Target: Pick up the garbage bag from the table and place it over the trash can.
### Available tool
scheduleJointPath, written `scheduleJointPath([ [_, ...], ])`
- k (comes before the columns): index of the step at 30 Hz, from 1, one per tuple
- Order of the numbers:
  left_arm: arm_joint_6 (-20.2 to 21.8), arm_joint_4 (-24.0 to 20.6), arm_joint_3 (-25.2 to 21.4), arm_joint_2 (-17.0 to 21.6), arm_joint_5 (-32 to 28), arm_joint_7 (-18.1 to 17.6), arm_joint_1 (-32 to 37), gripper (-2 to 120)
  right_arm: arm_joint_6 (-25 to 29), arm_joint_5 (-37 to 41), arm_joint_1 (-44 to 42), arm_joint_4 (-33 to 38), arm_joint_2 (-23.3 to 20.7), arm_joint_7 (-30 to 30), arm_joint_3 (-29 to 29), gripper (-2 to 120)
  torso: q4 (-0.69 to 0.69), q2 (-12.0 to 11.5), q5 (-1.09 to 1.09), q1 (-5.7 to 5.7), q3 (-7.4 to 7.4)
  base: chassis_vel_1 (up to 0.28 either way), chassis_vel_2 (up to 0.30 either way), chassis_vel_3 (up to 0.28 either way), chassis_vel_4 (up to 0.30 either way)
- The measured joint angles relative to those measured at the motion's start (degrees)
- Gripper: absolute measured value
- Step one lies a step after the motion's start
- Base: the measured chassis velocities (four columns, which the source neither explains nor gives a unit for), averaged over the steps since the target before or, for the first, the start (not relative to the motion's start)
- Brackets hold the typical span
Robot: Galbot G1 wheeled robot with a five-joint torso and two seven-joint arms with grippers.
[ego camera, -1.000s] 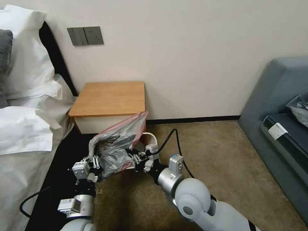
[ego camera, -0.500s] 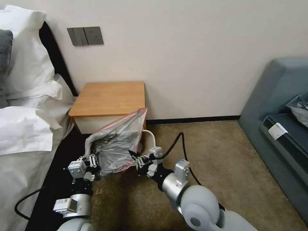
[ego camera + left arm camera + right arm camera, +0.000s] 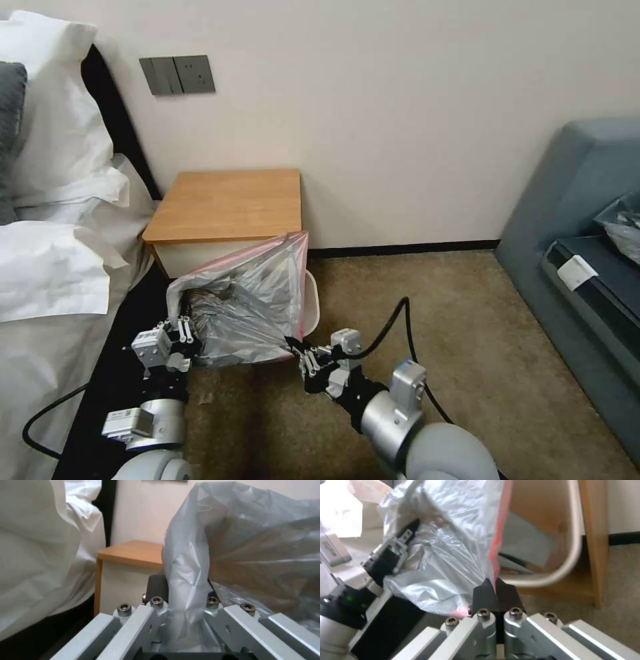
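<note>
Since a second ago I see both arms drawn back toward me and apart, and the garbage bag [image 3: 247, 300] is spread wider, its mouth stretched side to side across the trash can [image 3: 312, 303]. One bag, one bin, one nightstand [image 3: 227, 203], two grippers. The left gripper [image 3: 179, 332] has its fingers [image 3: 156, 587] clamped on the bag's left edge; the right gripper [image 3: 298, 348] pinches the pink-edged right corner, pads [image 3: 485, 596] pressed together. The bag hangs over the bin in front of the nightstand, its far corner peaking upward, off the tabletop.
</note>
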Motion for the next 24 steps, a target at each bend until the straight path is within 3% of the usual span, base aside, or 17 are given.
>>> scheduleJointPath([
  [6, 1.7, -2.4, 0.1, 0.2, -3.7, -0.8, 0.5, 6, 1.3, -3.3, -2.6, -1.0, -0.4, -1.9, 1.9, 0, 0.00, 0.0, 0.01, 0.00, 0.00, 0.000, 0.000, 0.000, 0.000],
  [14, 7.2, -6.3, 0.4, 1.0, -11.9, -3.5, 1.4, 6, 2.8, -6.1, -2.7, -4.1, -1.0, -3.3, 4.2, 0, 0.00, 0.0, 0.00, 0.00, 0.00, 0.000, 0.000, 0.000, 0.000],
  [19, 7.9, -6.4, 0.4, 1.0, -12.4, -3.9, 1.5, 6, 4.7, -11.6, -3.0, -5.5, -1.5, -6.0, 5.2, 0, 0.00, 0.0, -0.01, 0.00, 0.00, 0.000, 0.000, 0.000, 0.000],
  [21, 8.1, -6.2, 0.1, 1.1, -12.3, -4.4, 1.4, 6, 7.6, -17.8, -4.5, -6.1, -2.7, -9.3, 6.7, 8, 0.01, 0.0, 0.01, 0.00, 0.00, 0.000, 0.000, 0.000, 0.000],
  [24, 8.7, -5.8, -0.2, 1.3, -12.3, -4.7, 1.1, 6, 9.3, -21.0, -6.2, -5.4, -4.1, -11.6, 8.3, 17, 0.01, 0.0, 0.00, 0.00, 0.00, 0.000, 0.000, 0.000, 0.000],
])
